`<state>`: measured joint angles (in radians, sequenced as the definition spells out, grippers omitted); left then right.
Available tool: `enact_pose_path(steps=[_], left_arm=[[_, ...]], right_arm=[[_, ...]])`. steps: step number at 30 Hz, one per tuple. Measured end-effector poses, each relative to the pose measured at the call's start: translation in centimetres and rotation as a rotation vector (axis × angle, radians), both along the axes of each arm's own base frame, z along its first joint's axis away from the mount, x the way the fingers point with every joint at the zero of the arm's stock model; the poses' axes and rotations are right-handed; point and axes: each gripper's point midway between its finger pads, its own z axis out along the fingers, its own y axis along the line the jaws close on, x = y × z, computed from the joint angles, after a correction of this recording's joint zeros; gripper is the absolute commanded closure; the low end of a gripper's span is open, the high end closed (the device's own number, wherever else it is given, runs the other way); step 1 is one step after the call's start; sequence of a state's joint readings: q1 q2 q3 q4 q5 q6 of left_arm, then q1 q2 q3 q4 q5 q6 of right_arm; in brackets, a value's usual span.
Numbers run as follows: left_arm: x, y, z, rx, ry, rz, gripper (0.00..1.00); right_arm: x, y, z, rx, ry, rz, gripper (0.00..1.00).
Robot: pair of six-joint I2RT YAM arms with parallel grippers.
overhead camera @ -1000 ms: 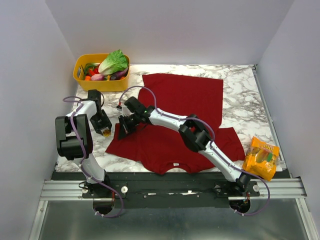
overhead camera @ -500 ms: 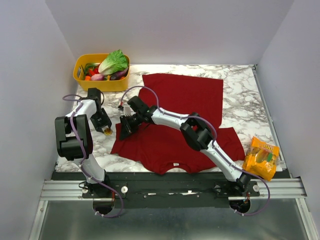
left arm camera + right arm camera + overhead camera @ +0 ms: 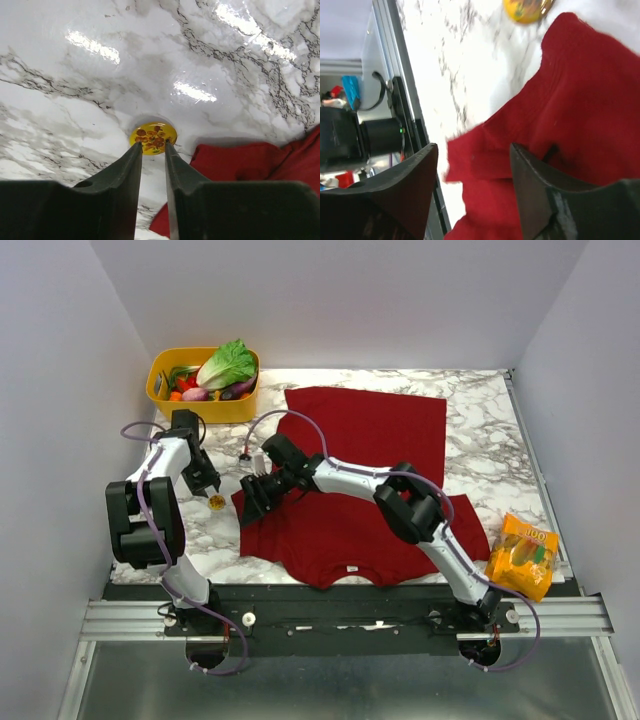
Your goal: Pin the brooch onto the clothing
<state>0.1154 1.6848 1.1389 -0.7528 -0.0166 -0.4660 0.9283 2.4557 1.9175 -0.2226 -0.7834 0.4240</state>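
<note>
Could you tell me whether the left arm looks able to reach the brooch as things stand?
Probably yes: the brooch lies on bare marble right at the left gripper fingertips, nothing between; the T-shirt lies beside it.

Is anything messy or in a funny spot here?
Yes. The red T-shirt is rumpled along one sleeve edge instead of flat, and the brooch lies on the bare marble beside it, unpinned.

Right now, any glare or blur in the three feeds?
Left wrist: bright glare streaks on the marble table, brooch sharp. Right wrist: blurred throughout, shirt edge and brooch smeared. Top external: even light, crisp, no harsh glare.
</note>
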Motion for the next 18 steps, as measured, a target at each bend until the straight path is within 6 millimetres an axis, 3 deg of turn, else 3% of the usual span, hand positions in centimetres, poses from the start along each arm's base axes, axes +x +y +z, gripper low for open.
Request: enact_pose_path(steps=[2,5,10,14,18], left_arm=[[-0.1,-0.1,0.1,-0.005,0.000,-0.012,0.43],[-0.3,-0.2,0.4,-0.009,0.012,-0.029,0.35],[-0.6,0.0,1.0,0.004,0.033,-0.066,0.32],[-1.1,-0.1,0.3,0.003,0.078,-0.087,0.33],[-1.2,-0.5,-1.1,-0.003,0.139,-0.117,0.33]], right_arm=[[-0.3,-0.8,0.9,0.003,-0.024,-0.007,0.28],[-0.3,-1.8,3.4,0.032,-0.061,-0.022,0.23],[1.4,-3.7,7.9,0.113,-0.123,-0.071,0.18],[3.1,-5.4,9.4,0.142,-0.150,-0.118,0.17],[4.7,-6.9,9.4,0.140,-0.154,-0.158,0.17]])
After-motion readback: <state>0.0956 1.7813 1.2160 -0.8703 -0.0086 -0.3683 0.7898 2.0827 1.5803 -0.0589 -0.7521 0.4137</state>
